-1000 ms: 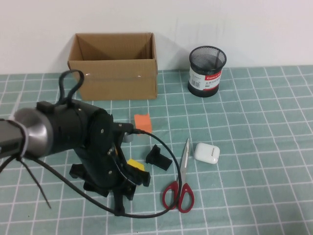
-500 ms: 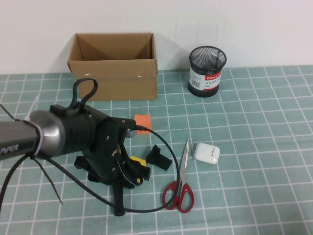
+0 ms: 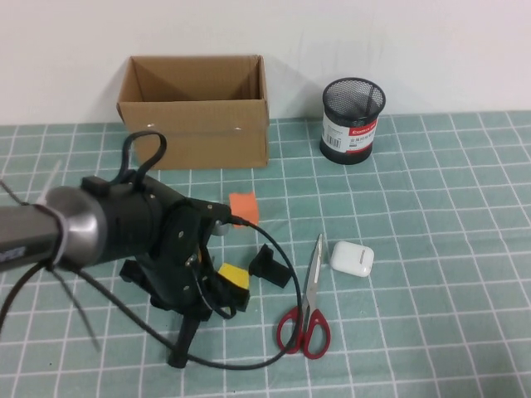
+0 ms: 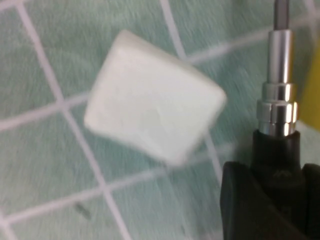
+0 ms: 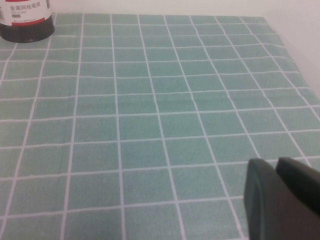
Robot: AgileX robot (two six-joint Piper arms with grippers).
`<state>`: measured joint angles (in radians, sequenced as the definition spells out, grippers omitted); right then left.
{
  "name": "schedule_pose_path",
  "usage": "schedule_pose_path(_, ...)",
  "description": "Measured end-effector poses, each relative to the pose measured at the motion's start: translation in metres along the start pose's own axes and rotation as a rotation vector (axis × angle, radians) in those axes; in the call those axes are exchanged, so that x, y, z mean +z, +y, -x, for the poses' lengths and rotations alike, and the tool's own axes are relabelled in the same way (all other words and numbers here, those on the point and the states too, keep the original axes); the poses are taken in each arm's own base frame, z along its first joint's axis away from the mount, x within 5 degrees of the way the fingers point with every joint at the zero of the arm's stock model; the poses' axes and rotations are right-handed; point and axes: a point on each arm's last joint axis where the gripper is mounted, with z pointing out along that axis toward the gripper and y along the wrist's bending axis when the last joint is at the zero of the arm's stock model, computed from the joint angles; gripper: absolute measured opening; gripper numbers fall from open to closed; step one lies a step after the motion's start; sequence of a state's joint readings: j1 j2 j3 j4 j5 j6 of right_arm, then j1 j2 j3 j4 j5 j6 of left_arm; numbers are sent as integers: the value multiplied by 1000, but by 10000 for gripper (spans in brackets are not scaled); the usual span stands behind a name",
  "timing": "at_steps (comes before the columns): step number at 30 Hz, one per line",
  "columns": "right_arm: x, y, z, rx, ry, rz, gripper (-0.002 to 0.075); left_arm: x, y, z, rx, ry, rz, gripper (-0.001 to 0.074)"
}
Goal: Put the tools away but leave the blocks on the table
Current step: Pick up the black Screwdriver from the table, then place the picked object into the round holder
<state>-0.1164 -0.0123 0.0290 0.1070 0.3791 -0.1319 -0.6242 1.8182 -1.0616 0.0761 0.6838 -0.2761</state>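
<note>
The left gripper (image 3: 195, 286), low over the table (image 3: 431, 207) beside the yellow block (image 3: 233, 278), holds the slim black-handled screwdriver (image 4: 277, 130) by its stiff handle, the light tool's surest hold. The right gripper (image 5: 280, 200) is parked apart; it is shut and empty.

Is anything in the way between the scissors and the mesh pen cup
Nothing visible does. The scissors lie on bare mat, the white case sits to one side, and the mesh pen cup stands clear behind. The left pincer hovers near the yellow block; the right pincer is parked aside.
</note>
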Motion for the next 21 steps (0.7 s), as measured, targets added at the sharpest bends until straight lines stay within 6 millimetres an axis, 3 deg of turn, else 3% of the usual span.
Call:
schedule_pose_path(5, 0, 0, 0, 0, 0, 0, -7, -49, -17, -6, 110, -127, -7, 181)
schedule_pose_path(10, 0, 0, 0, 0, 0, 0, -7, -100, -34, -16, 200, -443, -91, 181)
schedule_pose_path(13, 0, 0, 0, 0, 0, 0, -7, -112, -38, -19, 220, -648, -176, 181)
schedule_pose_path(21, 0, 0, 0, 0, 0, 0, -7, -114, -59, -10, 338, -1226, -418, 181)
